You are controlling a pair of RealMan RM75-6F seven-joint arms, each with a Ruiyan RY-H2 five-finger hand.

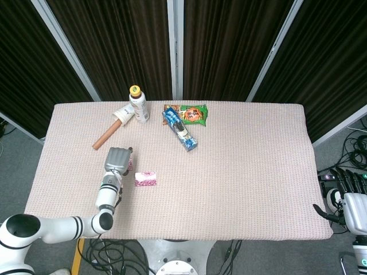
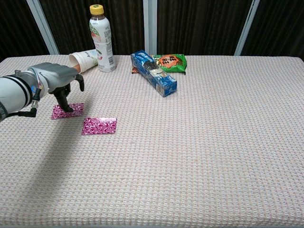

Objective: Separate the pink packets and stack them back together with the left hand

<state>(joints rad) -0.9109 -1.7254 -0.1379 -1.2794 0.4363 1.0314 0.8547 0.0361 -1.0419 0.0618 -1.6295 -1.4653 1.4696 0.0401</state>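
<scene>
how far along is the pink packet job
Separating looks done: the two pink packets lie apart on the table, one free, the other under the left hand. That hand's fingertips hover just above it. Stacking them back together is left.

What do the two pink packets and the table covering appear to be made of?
The two flat pink packets look like glossy printed plastic or foil film, given their shiny patterned faces. The pale pink table covering looks like matte woven fabric, with a regular waffle texture.
</scene>
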